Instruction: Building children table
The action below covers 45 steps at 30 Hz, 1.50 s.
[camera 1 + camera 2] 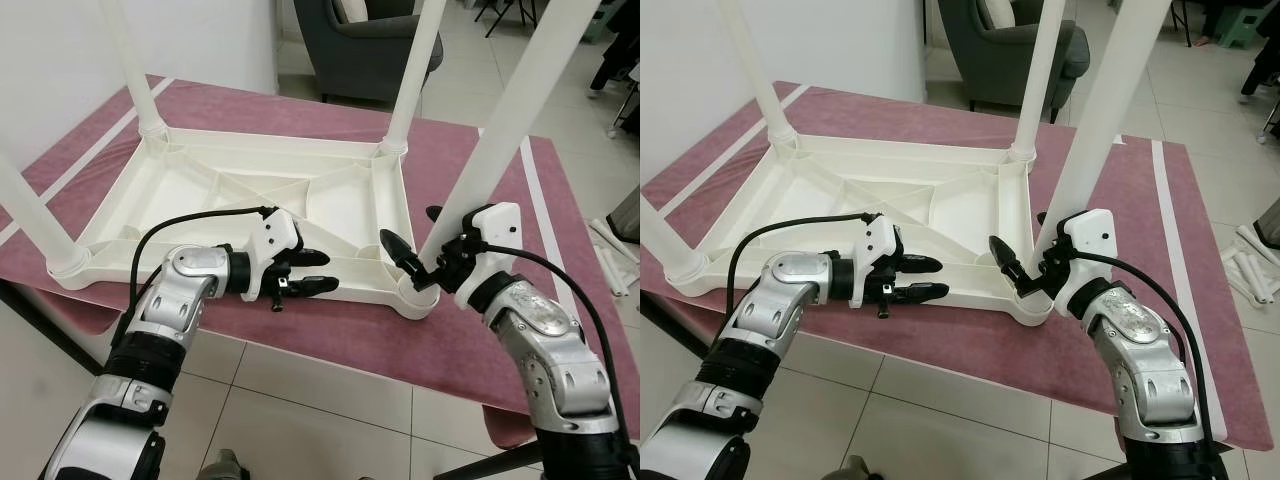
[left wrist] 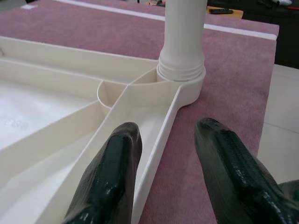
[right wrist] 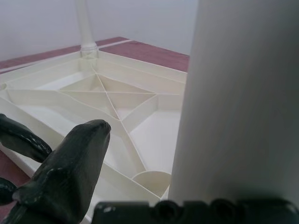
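White plastic children's table (image 1: pixel 300 200) — upside down on maroon mat (image 1: pixel 470 330), legs up

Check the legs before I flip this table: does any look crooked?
No. The near right leg, at the right gripper, stands upright in its corner socket on the upturned tabletop; the far legs stand upright too.

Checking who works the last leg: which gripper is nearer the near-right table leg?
Right. The right gripper is open around that leg just above its socket; the left gripper straddles the tabletop's near rim, further along.
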Tool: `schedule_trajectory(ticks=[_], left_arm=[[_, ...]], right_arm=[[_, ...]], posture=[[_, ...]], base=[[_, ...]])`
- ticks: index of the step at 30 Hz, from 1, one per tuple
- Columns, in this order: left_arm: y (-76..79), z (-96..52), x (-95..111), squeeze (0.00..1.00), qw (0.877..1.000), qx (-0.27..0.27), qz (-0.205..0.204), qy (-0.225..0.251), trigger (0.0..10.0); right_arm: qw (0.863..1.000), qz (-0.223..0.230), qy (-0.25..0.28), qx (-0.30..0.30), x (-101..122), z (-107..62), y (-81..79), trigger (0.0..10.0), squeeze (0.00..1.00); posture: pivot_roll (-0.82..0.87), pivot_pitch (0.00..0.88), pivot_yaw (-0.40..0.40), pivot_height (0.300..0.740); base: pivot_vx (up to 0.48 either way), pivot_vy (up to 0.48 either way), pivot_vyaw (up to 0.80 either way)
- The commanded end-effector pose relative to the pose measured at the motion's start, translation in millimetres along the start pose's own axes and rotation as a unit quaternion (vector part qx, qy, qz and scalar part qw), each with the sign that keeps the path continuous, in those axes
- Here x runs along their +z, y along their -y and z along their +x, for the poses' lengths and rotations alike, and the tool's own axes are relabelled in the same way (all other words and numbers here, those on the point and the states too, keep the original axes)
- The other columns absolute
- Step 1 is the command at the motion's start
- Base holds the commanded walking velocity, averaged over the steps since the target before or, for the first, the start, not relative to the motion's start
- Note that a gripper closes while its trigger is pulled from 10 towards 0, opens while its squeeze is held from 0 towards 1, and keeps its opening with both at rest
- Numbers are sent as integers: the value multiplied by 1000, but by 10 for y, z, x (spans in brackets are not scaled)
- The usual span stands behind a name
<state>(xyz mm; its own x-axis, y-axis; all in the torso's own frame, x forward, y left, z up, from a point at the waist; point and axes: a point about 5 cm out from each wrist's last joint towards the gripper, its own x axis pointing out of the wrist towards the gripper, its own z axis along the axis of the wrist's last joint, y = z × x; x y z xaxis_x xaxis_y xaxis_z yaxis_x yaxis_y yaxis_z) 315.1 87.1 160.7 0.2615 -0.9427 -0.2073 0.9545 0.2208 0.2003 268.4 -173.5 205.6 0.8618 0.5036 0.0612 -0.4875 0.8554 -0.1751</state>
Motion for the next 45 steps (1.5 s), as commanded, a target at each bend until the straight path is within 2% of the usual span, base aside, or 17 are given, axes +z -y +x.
schedule_trajectory(ticks=[1, 3, 6, 10, 13, 17, 19, 22, 23, 24, 25, 26, 27, 29, 34, 45], left_arm=[[-203, -84, -2, 0, 974, 227, -1, -7, 10000], [-164, -89, 39, 0, 976, 215, 7, -6, 10000], [-153, -72, 65, 0, 976, 219, 10, 0, 10000], [-135, -17, 98, 0, 973, 230, 34, 9, 10000], [-103, 65, 65, 0, 971, 226, 74, -24, 10000], [-99, 99, 42, 0, 972, 217, 80, -44, 10000], [-114, 169, 14, 0, 978, 190, 61, -65, 10000], [-114, 169, 14, 0, 978, 190, 61, -65, 10000], [-137, 216, 14, 0, 980, 177, 54, -73, 10000], [-166, 275, 11, 0, 981, 162, 60, -88, 10000], [-166, 275, 11, 0, 981, 162, 60, -88, 10000], [-202, 347, 10, 0, 981, 146, 77, -106, 10000], [-202, 347, 10, 0, 981, 146, 77, -106, 10000], [-233, 433, 9, 0, 980, 119, 102, -124, 10000], [-197, 556, -48, 0, 978, 67, 125, -155, 10000], [-261, 690, -86, 0, 974, 86, 122, -169, 10000]], right_arm=[[998, -1, 31, 45, 140, 71, -131, 10000, 0], [998, 1, 31, 46, 129, 90, -125, 10000, 0], [999, 6, 28, 44, 101, 101, -109, 10000, 0], [998, 25, 15, 59, 22, 107, -123, 10000, 0], [993, 38, -3, 111, -56, 104, -241, 10000, 0], [991, 45, -1, 123, -50, 113, -277, 10000, 0], [993, 46, -5, 108, -70, 144, -220, 10000, 0], [993, 46, -5, 108, -70, 144, -220, 10000, 0], [994, 46, -10, 98, -91, 152, -171, 10000, 0], [995, 46, -16, 91, -120, 150, -124, 10000, 0], [995, 46, -16, 91, -120, 150, -124, 10000, 0], [995, 44, -26, 89, -159, 147, -83, 10000, 0], [995, 44, -26, 89, -159, 147, -83, 10000, 0], [994, 42, -44, 93, -226, 142, -39, 10000, 0], [991, 42, -82, 95, -424, 129, 37, 10000, 0], [991, 53, -90, 84, -541, 153, 32, 10000, 0]], posture=[[93, 0, -15, 740], [93, 0, -14, 740], [91, 0, -12, 740], [89, 0, -9, 740], [92, 0, -14, 740], [95, 0, -19, 740], [99, 0, -25, 740], [99, 0, -25, 740], [102, 0, -32, 740], [103, 0, -33, 740], [103, 0, -33, 740], [99, 0, -33, 740], [99, 0, -33, 740], [91, 0, -28, 740], [84, 0, -17, 740], [80, 0, -1, 740]], base=[[0, 0, 0], [0, 0, 0], [0, 0, 0], [0, 0, 0], [0, 0, 0], [0, 0, 0], [0, 0, 0], [0, 0, 0], [0, 0, 0], [0, 0, 0], [0, 0, 0], [0, 0, 0], [0, 0, 0], [0, 0, 0], [0, 0, 0], [0, 0, 0]])
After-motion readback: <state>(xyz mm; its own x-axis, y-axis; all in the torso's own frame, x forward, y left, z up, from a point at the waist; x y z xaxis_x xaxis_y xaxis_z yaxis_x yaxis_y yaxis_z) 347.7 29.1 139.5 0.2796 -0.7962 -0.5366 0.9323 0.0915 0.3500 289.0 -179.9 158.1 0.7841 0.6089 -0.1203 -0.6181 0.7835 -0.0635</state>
